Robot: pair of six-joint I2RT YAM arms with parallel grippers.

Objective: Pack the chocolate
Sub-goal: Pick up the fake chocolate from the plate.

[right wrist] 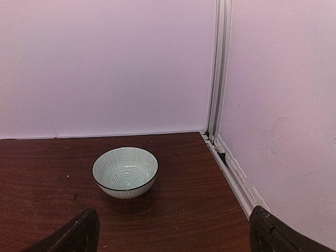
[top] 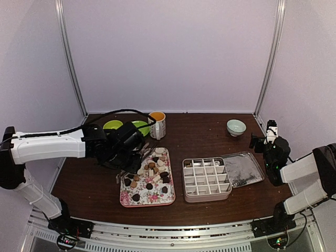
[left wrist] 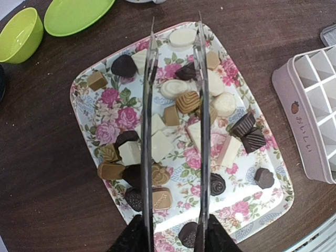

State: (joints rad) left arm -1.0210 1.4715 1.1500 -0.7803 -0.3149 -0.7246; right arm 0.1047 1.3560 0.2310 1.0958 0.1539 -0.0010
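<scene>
Left hand [left wrist: 173, 239] holds tongs [left wrist: 148, 131] above the chocolate [left wrist: 188, 101].

On the pale pink plastic box with a white grid of compartments [left wrist: 307, 142], the outer side wall facing the flower-patterned rectangular tray [left wrist: 86, 100] carries the print. It shows a small red strawberry sign [left wrist: 295, 107] and, just beside it, a short row of brown Japanese hiragana characters [left wrist: 303, 134], apparently "おいしい", though small and slightly blurred.

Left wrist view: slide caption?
Left tool holds metal tongs open over mixed chocolates on a floral tray.
</scene>
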